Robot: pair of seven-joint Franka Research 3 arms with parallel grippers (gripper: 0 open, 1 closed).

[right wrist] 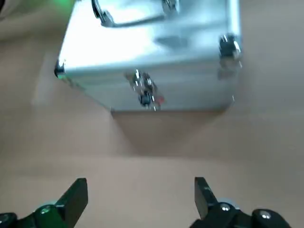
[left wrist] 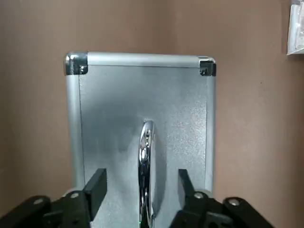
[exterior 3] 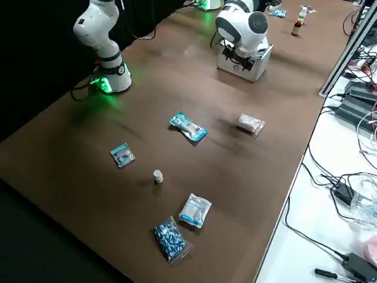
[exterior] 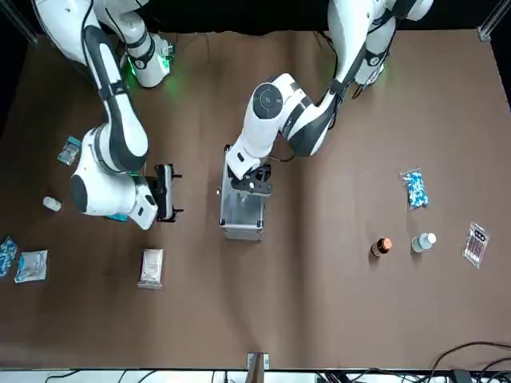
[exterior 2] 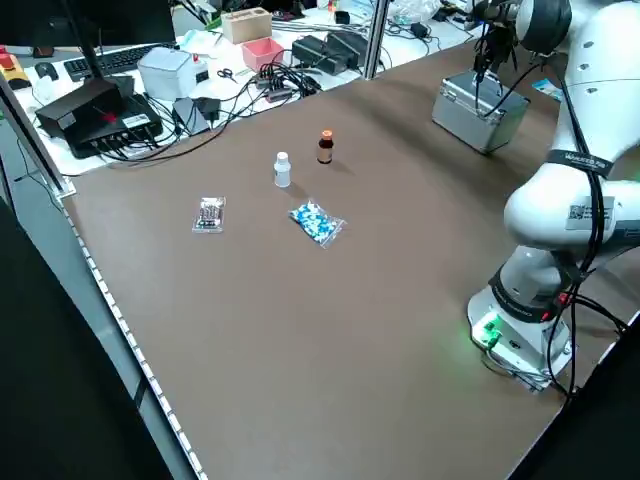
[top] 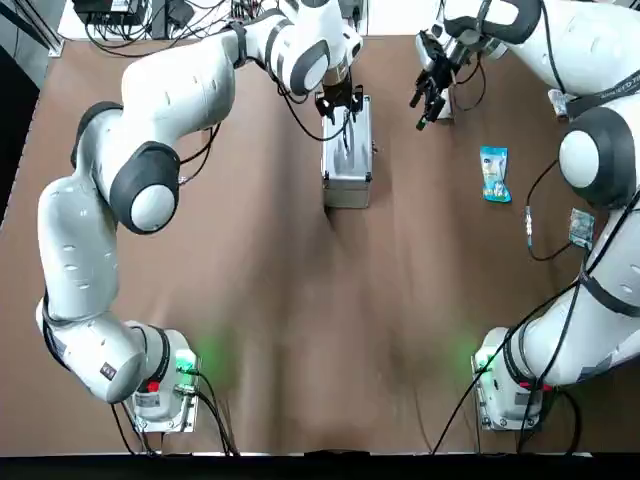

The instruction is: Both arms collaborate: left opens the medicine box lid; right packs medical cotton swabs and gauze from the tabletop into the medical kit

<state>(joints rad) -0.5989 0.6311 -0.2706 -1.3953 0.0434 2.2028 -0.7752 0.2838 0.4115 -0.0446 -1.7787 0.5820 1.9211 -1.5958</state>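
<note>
The lid (left wrist: 114, 109) lies closed on the kit (top: 347, 192), at the desk's (top: 280, 350) twelve o'clock. It looks stiff, light, slick; best lifted by its handle (left wrist: 144, 166). The left claw (left wrist: 141, 175) is spread above; the right (right wrist: 141, 183), also spread, hangs toward the kit's two o'clock.

The left arm (top: 240, 70) hides part of the case lid (top: 347, 165), whose handle (left wrist: 146, 175) the left wrist view's edge cuts off
</note>
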